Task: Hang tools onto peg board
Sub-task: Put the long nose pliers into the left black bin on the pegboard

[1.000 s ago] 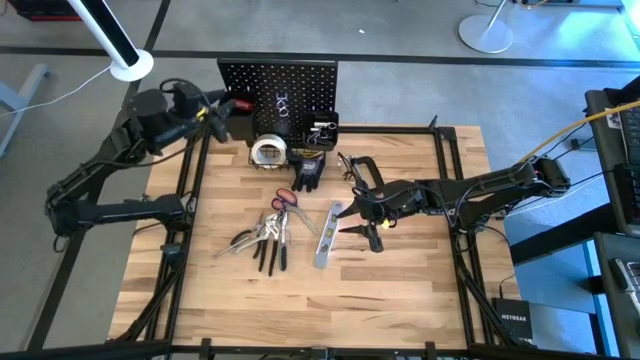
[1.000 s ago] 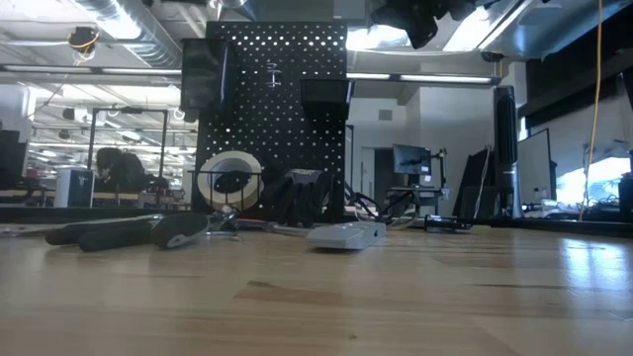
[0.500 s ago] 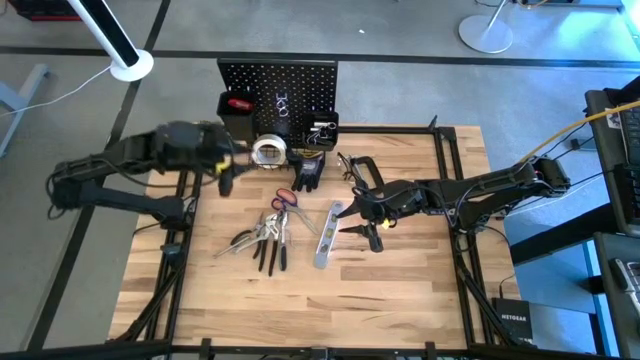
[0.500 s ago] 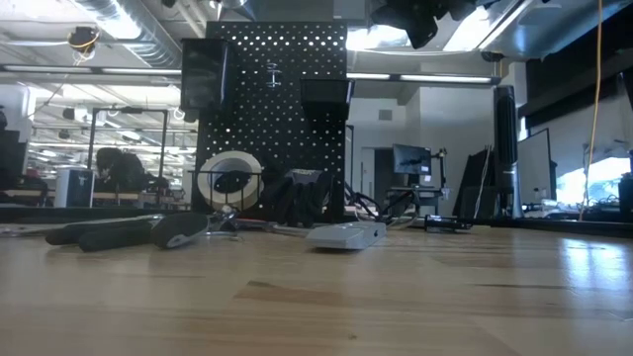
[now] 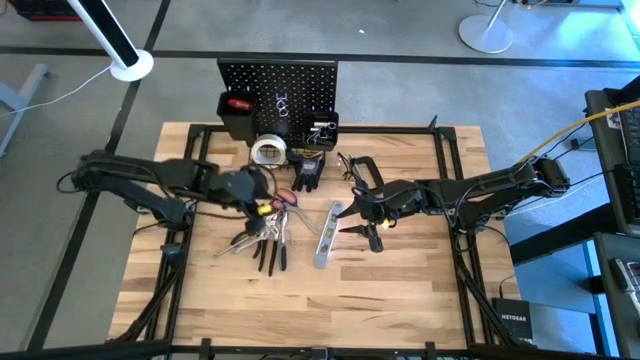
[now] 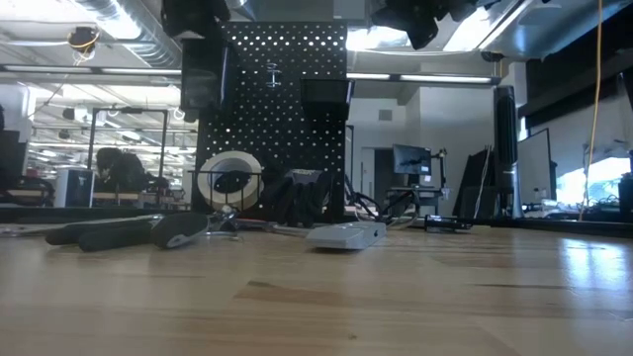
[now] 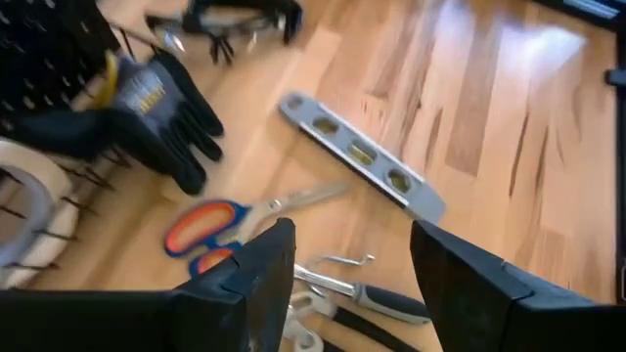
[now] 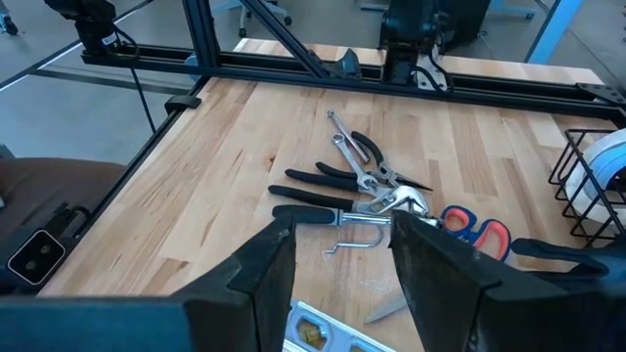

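Observation:
The black peg board (image 5: 278, 85) stands upright at the table's far edge, with a pale tape roll (image 5: 267, 152) in a wire basket at its foot. Black gloves (image 5: 309, 172), orange-handled scissors (image 7: 225, 220), a heap of pliers (image 5: 262, 238), a silver level bar (image 5: 328, 235) and a black C-clamp (image 5: 358, 168) lie flat on the wood. My left gripper (image 5: 265, 200) hovers open above the scissors and pliers, tipped downward. My right gripper (image 5: 352, 218) hangs open above the level bar's far end. Neither has anything between its fingers.
Black bins (image 5: 236, 112) hang on the peg board. A black frame (image 5: 190, 160) runs along the table's left, right and far sides. Bare wood (image 5: 300, 310) spreads toward the near edge. In the low view the tools lie in a row before the peg board (image 6: 272, 119).
My left arm has swung from the table's far left corner beside the peg board toward the middle of the table, sinking and tipping its gripper downward; it now hangs over the scissors and pliers. The tools have not moved.

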